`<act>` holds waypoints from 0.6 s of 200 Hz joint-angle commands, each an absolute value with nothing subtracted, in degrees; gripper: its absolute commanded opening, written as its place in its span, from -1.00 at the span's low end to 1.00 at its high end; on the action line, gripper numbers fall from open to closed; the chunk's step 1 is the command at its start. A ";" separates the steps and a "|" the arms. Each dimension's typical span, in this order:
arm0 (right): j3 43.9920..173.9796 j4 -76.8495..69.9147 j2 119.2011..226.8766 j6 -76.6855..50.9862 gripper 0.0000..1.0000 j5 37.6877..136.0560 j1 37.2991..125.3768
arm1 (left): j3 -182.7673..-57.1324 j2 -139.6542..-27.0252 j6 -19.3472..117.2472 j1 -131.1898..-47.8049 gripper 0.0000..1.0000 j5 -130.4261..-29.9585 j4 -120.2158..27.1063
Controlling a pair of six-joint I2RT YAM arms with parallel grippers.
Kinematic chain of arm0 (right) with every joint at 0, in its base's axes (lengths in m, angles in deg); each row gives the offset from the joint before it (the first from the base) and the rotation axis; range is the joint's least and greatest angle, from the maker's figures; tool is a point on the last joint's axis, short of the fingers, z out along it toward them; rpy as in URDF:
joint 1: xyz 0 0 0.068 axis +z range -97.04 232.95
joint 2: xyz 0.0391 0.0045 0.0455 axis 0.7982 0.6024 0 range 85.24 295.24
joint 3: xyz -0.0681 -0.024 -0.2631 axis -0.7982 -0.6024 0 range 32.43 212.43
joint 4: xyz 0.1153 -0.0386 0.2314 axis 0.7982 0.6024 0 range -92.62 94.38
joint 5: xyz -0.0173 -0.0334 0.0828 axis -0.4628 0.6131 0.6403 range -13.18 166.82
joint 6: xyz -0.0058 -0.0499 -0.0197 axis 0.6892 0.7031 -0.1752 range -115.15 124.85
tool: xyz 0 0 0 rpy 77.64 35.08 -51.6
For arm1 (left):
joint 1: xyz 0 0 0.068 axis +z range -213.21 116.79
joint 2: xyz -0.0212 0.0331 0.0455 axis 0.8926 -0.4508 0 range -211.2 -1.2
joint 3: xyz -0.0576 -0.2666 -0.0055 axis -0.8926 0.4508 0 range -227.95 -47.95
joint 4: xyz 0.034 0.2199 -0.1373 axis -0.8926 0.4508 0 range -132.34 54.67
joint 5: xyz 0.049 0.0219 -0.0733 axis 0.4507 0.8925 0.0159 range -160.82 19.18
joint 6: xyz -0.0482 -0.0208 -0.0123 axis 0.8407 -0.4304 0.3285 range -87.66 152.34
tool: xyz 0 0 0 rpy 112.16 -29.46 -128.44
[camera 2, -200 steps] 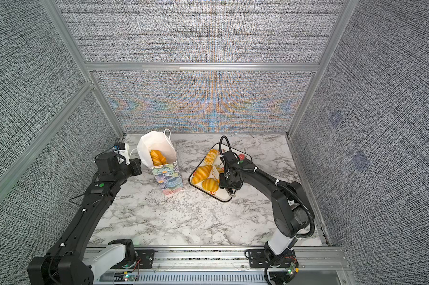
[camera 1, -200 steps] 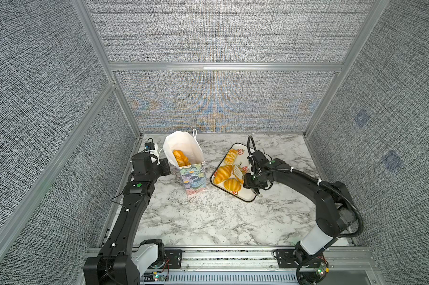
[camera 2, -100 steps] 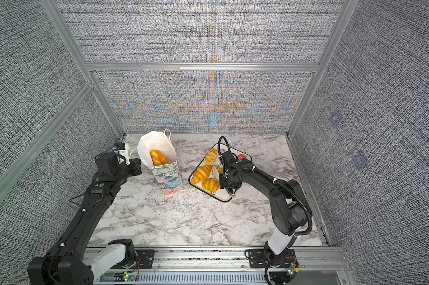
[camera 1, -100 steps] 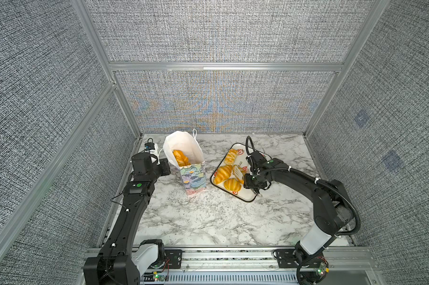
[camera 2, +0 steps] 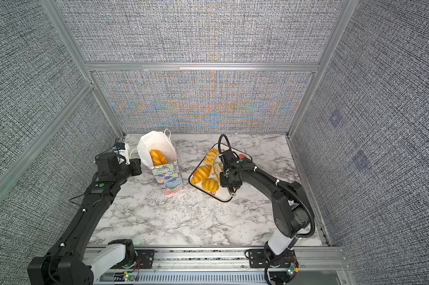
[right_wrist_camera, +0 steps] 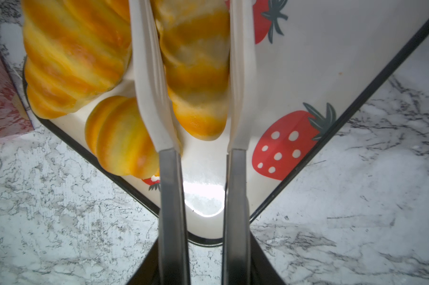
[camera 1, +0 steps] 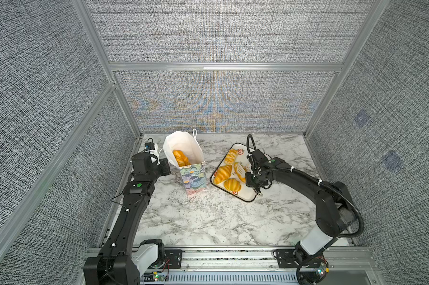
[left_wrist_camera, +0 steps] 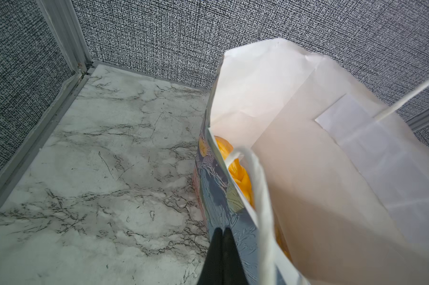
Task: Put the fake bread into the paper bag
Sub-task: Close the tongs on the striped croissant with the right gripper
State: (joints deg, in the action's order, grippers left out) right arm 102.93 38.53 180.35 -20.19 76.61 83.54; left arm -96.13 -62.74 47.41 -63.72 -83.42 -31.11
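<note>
R gripper (right_wrist_camera: 205, 269) squeezes tongs (right_wrist_camera: 149, 98), blades astride a croissant (right_wrist_camera: 196, 74) on tray (right_wrist_camera: 331, 61). Pinch mid-body, lift straight, swing to paper bag (camera 1: 192, 176) at tray's 9 o'clock. L gripper (left_wrist_camera: 221, 233) closed by bag wall.

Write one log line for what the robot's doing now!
left claw: shut, beside paper bag | right claw: holding tongs around bread on tray

We found no words or numbers we could read. We saw a few dark letters (camera 2: 213, 173) on the strawberry tray (camera 1: 245, 193) in both top views. The fake bread (camera 1: 223, 172) and white tongs (camera 1: 240, 170) hid most, and they looked too small.
</note>
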 commanded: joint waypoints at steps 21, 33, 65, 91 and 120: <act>103.01 38.01 177.86 -20.55 -0.28 74.38 83.63 | -96.18 -62.64 47.44 -63.58 -1.00 -84.02 -31.96; 102.84 37.74 177.15 -20.79 -0.30 74.19 83.63 | -96.20 -62.63 47.46 -63.63 -1.00 -84.08 -31.90; 102.40 36.38 175.06 -20.95 -0.35 74.40 83.63 | -96.04 -62.63 47.37 -63.60 -1.00 -83.95 -31.95; 102.57 35.50 173.24 -21.16 -0.38 74.67 83.63 | -96.03 -62.54 47.31 -63.62 -1.00 -83.89 -31.95; 102.40 34.03 170.77 -21.25 -0.42 75.15 83.63 | -96.10 -62.52 47.37 -63.58 -1.00 -83.84 -31.92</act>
State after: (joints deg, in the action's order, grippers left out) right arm 102.50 36.65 172.48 -20.67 75.23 83.61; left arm -96.13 -62.69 47.41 -63.72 -83.42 -31.11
